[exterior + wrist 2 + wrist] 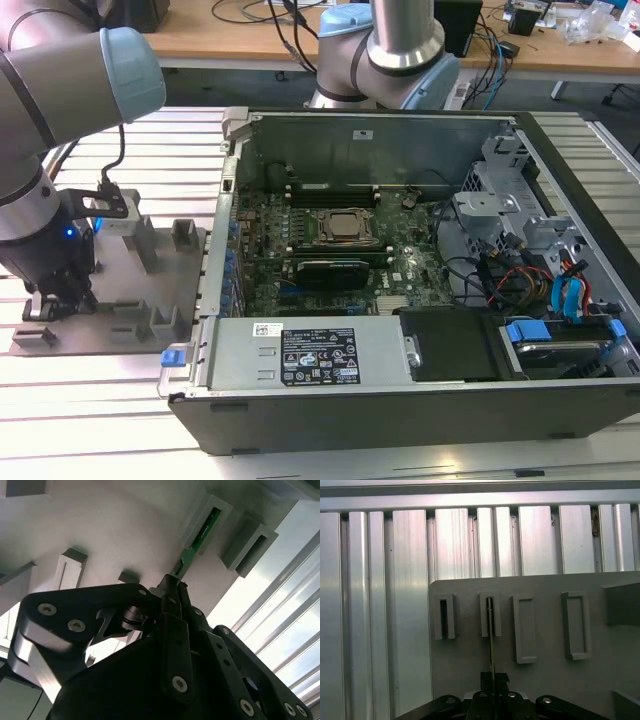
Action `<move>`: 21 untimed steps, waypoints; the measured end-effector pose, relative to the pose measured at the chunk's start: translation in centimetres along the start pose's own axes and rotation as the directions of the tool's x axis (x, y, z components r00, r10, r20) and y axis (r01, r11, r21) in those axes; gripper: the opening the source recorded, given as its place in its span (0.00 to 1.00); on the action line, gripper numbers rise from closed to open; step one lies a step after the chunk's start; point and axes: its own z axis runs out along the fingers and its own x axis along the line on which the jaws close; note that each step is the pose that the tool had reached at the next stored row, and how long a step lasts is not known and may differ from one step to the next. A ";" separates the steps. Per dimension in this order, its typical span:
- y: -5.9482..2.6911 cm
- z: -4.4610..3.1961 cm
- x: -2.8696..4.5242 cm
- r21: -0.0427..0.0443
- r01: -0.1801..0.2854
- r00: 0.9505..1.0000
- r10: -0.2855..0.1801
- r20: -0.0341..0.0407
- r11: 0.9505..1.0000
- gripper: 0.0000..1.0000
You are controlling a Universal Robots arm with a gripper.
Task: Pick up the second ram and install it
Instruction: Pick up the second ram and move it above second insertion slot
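Our gripper (172, 586) pinches the second ram (204, 530) edgewise. We judge it best drawn straight out of the fixture plate's (125, 520) slot, never tilted.

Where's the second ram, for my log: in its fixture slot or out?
In the slot: in the second wrist view the second ram has one end inside a slotted block, gripper shut on it.

My gripper (172, 586) was matt black metal with bright screws (180, 683). The ram (201, 530) was smooth green board. The plate (460, 675) looked matt grey plastic, the table (410, 605) brushed, shiny aluminium.
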 end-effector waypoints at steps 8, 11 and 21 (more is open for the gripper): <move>0.00 0.00 0.01 0.000 0.000 1.000 0.000 0.000 1.000 0.13; 0.00 -0.17 0.00 0.000 0.000 1.000 0.000 -0.001 1.000 0.13; 0.23 -5.46 -0.13 0.000 0.000 1.000 0.000 -0.001 1.000 0.13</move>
